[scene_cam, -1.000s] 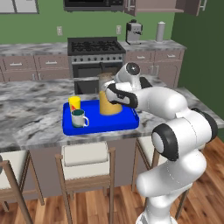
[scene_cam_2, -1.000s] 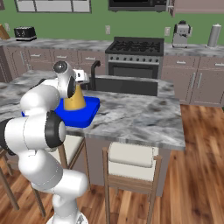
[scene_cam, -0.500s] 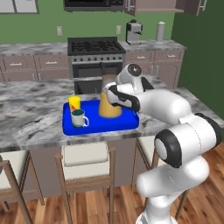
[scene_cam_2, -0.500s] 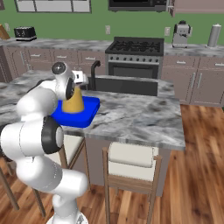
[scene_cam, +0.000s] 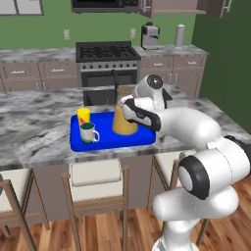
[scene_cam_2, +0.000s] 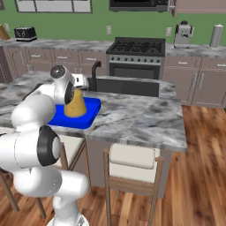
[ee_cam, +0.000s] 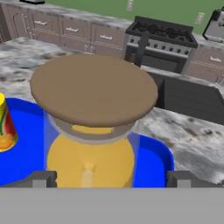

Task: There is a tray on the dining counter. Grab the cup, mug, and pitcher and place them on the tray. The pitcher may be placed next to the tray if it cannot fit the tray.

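The pincer (ee_cam: 107, 178) gaped wide, apparently gripping nothing, beside the pitcher (scene_cam: 124, 117) standing with cup (scene_cam: 84, 115) and mug (scene_cam: 88, 132) on the tray (scene_cam: 110, 139).

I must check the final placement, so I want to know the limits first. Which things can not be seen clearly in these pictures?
- Mug: in the right base view the arm covers it.
- Cup: in the hand view the left edge cuts it off.
- Pitcher: in the left base view the arm hides its right side; in the hand view the gripper hides its base.
- Tray: in the right base view its left part is behind the arm.
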